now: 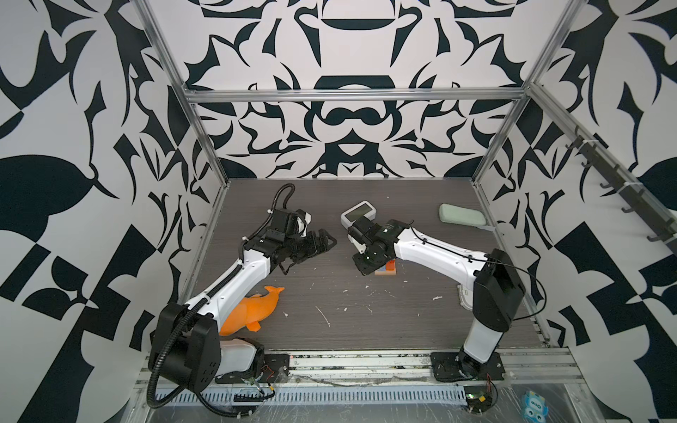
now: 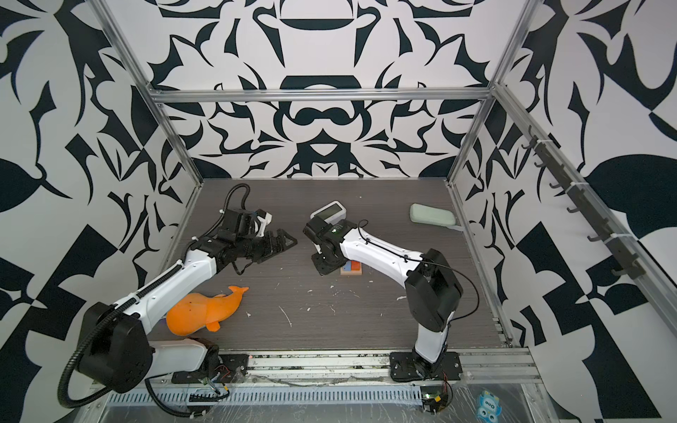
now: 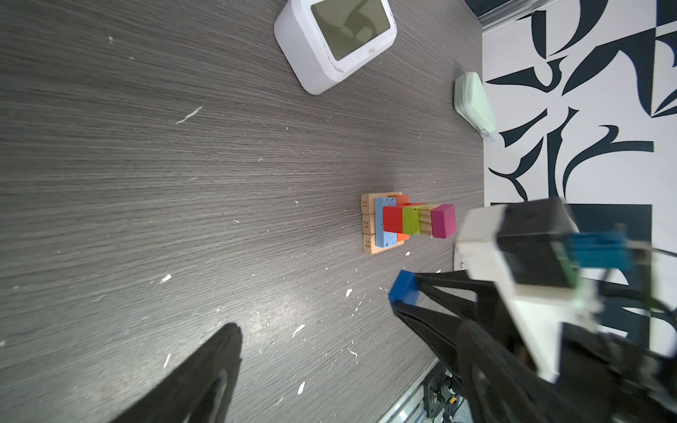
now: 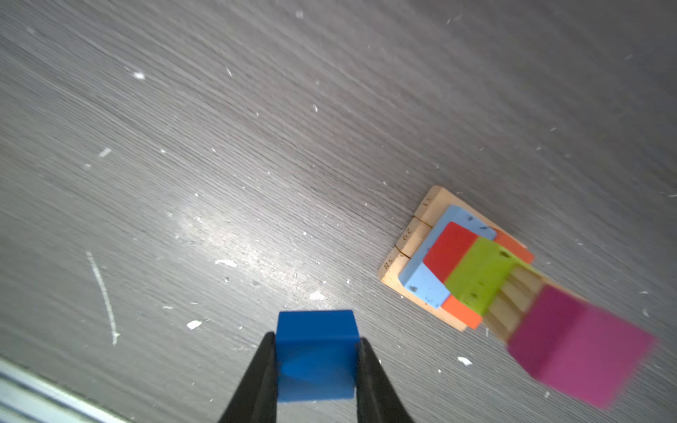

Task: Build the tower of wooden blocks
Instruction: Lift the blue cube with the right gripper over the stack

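Tool on my right arm [image 4: 317, 338] pinches a small dark blue wooden cube [image 4: 317, 359] beside the stepped wood-block tower [image 4: 472, 271], which stands near the middle of the grey wood-grain desk [image 1: 366, 329], toward its right edge. My left tool [image 1: 326, 241] hangs spread. Capping seems in hand: next I lift above the magenta cube [image 4: 579, 348], centre, and release softly.

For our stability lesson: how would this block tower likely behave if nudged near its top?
The tower probably topples or sheds pieces: it narrows upward. The magenta cube on top likely slides off first. The wide tan base probably stays put.
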Controlling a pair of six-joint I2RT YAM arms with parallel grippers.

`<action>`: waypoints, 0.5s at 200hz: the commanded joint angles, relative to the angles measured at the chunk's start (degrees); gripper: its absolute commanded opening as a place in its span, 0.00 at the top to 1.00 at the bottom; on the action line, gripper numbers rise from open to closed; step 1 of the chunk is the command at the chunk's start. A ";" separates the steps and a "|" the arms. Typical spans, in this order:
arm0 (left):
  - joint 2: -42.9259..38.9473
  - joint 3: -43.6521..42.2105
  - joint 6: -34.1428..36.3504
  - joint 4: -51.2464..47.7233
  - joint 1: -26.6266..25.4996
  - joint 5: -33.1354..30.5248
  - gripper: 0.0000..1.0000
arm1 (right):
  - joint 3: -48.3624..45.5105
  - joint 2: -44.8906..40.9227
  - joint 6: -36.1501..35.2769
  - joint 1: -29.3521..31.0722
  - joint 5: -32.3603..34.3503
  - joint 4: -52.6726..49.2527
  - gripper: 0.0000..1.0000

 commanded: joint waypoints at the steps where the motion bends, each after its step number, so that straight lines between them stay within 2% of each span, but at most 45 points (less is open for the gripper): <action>1: 0.77 -0.28 -0.01 0.84 0.25 1.58 0.06 | 3.09 -2.08 2.61 -0.87 1.31 -4.34 0.70; 100: 0.64 -0.27 0.11 1.01 0.26 1.76 0.05 | 6.24 -4.45 6.20 -8.98 1.90 -8.86 0.69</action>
